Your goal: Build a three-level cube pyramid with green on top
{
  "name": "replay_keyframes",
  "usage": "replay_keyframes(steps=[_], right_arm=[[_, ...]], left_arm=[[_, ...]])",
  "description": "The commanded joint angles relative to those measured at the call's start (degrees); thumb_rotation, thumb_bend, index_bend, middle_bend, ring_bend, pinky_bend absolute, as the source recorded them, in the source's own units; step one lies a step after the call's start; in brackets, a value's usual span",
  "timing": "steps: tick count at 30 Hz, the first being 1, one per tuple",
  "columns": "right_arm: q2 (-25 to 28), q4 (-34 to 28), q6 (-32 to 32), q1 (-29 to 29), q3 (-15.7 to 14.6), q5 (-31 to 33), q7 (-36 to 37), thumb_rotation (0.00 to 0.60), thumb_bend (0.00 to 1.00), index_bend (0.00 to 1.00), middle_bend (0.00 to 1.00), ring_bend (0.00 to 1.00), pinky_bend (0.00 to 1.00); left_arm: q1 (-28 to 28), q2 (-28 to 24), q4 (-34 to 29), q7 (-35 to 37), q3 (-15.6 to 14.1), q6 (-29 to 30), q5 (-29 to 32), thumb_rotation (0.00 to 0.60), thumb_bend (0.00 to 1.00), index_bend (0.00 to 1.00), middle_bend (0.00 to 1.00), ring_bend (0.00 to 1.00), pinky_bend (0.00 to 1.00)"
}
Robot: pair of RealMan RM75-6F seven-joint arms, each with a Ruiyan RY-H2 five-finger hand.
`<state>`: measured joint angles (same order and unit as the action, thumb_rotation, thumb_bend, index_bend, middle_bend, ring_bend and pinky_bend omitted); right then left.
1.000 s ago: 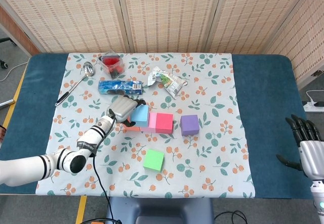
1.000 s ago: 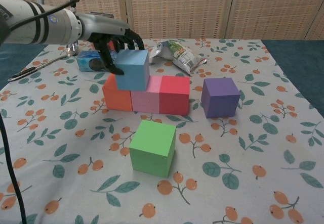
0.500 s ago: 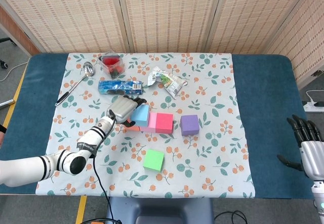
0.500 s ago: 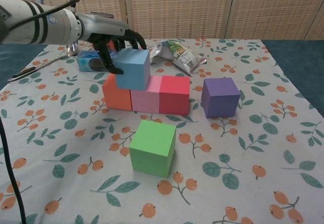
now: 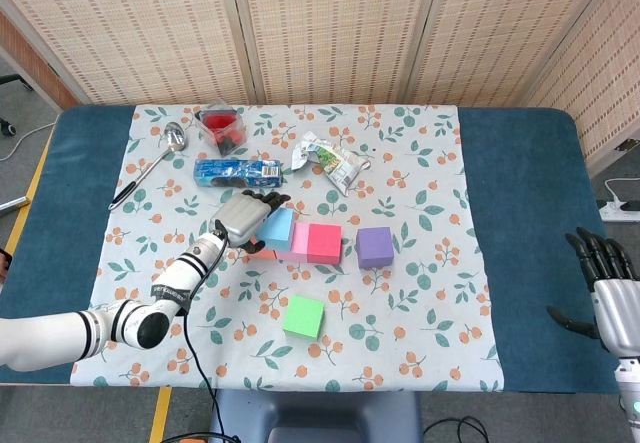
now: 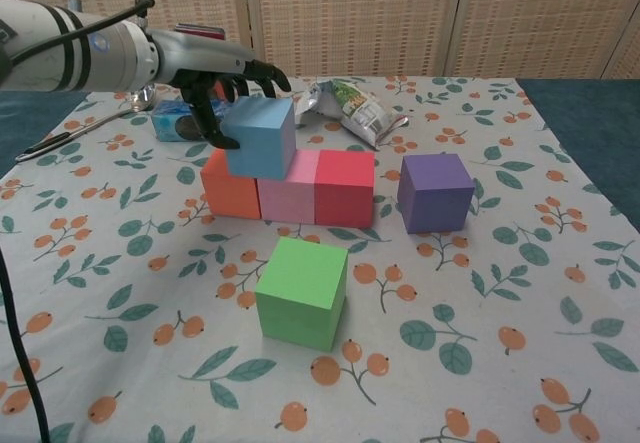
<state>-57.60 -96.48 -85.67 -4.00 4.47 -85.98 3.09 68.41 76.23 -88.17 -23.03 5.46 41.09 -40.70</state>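
Blue cube (image 6: 261, 137) seated on the base row, second level begun.
Left hand (image 6: 215, 73) rests spread around it (steadying, apparently); green cube (image 6: 302, 291) waits on the surface (image 6: 520, 293); right hand (image 5: 608, 293) idle, unclenched.

On the flowered tablecloth (image 6: 120, 263), an orange cube (image 6: 228, 189), pink cube (image 6: 288, 198) and red cube (image 6: 345, 189) sit touching in a row. A blue cube (image 6: 260, 137) rests atop the orange and pink ones, with the left hand (image 6: 215, 75) against its far left side, fingers spread. A purple cube (image 6: 435, 192) stands just right of the row, and a green cube (image 6: 301, 292) sits nearer the table's front edge.
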Motion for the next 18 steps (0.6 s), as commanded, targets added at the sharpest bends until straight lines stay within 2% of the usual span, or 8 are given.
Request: replay_keyframes(steps=[1, 6, 11, 18], right_arm=[[0.0, 0.0, -0.1, 0.0, 0.0, 0.0, 0.0, 0.600, 0.00, 0.00, 0.00, 0.00, 0.01], [0.0, 0.0, -0.1, 0.1, 0.0, 0.0, 0.1, 0.600, 0.00, 0.00, 0.00, 0.00, 0.01], [-0.1, 0.1, 0.0, 0.0, 0.0, -0.1, 0.2, 0.600, 0.00, 0.00, 0.00, 0.00, 0.01], [0.1, 0.2, -0.2, 0.1, 0.0, -0.3, 0.5, 0.600, 0.00, 0.00, 0.00, 0.00, 0.01]], left_arm=[[0.1, 0.1, 0.0, -0.3, -0.1, 0.1, 0.4, 0.600, 0.32, 0.06, 0.09, 0.22, 0.21], [0.3, 0.0, -0.4, -0.6, -0.3, -0.1, 1.5, 0.600, 0.32, 0.00, 0.01, 0.12, 0.20], [0.1, -0.3, -1.2, -0.2, -0.1, -0.1, 2.0, 0.600, 0.32, 0.00, 0.00, 0.01, 0.18], [-1.7, -3.0, -4.6, 3.0, 0.9, 0.6, 0.1, 0.600, 0.32, 0.00, 0.00, 0.00, 0.10]])
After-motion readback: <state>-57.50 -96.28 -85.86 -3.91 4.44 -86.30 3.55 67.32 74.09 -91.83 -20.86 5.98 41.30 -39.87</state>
